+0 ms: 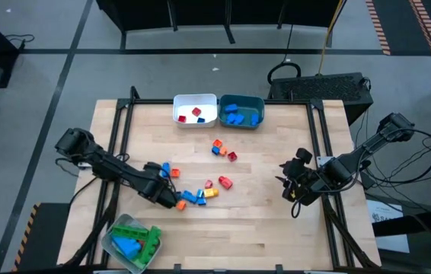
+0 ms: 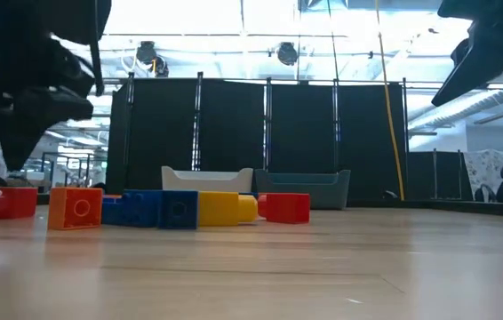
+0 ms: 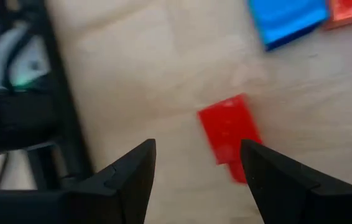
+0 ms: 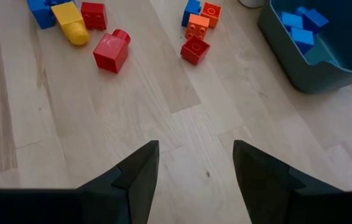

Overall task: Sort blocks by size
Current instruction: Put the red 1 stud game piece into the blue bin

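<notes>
Loose blocks lie on the wooden table: a red block (image 3: 227, 132) just ahead of my left gripper's fingers, then a row of blue (image 1: 189, 198), yellow (image 1: 211, 192) and red (image 1: 225, 183) blocks. A second cluster of orange, blue and red blocks (image 1: 221, 149) lies farther back. My left gripper (image 1: 168, 196) is open over the red block, which lies flat on the table and is hidden under my left arm in the high view (image 1: 179, 204). My right gripper (image 1: 292, 187) is open and empty above bare table at the right.
A white bin (image 1: 195, 100) with red blocks and a teal bin (image 1: 260, 103) with blue blocks stand at the far edge. A clear-grey bin (image 1: 113, 242) with green and blue blocks stands at the near left. Black frame rails run along the table's sides.
</notes>
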`<state>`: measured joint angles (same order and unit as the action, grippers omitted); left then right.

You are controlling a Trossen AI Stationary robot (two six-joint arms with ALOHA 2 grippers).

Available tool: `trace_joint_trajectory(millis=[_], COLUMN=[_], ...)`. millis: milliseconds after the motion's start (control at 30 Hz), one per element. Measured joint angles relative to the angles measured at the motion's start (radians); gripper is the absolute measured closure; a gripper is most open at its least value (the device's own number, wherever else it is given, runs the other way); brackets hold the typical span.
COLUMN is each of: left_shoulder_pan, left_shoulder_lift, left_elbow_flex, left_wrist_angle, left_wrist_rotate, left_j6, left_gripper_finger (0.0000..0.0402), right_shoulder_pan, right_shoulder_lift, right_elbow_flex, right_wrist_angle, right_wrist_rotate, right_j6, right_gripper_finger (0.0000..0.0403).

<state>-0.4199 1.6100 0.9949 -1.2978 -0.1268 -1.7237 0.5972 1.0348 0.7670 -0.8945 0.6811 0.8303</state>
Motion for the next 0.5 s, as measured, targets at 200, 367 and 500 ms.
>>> trace_joint_trajectory(millis=[200,367,500], left_shoulder_pan=[0.023,0.028,0.027], left_shoulder_lift=[0.000,0.000,0.000], left_elbow_flex=[-0.049,-0.071,-0.091], left_wrist_angle=[0.136,0.140,0.186], left_wrist_rotate=[-0.003,-0.003,-0.002], left_j6=[0.001,-0.013,-0.025], left_gripper_finger=[0.0167,0.0167,0.0167], right_shoulder_pan=[0.000,0.000,0.000], right_shoulder_lift=[0.000,0.000,0.000], right_elbow_flex=[0.000,0.000,0.000], right_wrist_angle=[0.000,0.000,0.000], right_wrist_rotate=[0.000,0.000,0.000], right_j6=[-0.005,-0.005,-0.005], right_gripper_finger=[0.0211,0.0211,0.0211])
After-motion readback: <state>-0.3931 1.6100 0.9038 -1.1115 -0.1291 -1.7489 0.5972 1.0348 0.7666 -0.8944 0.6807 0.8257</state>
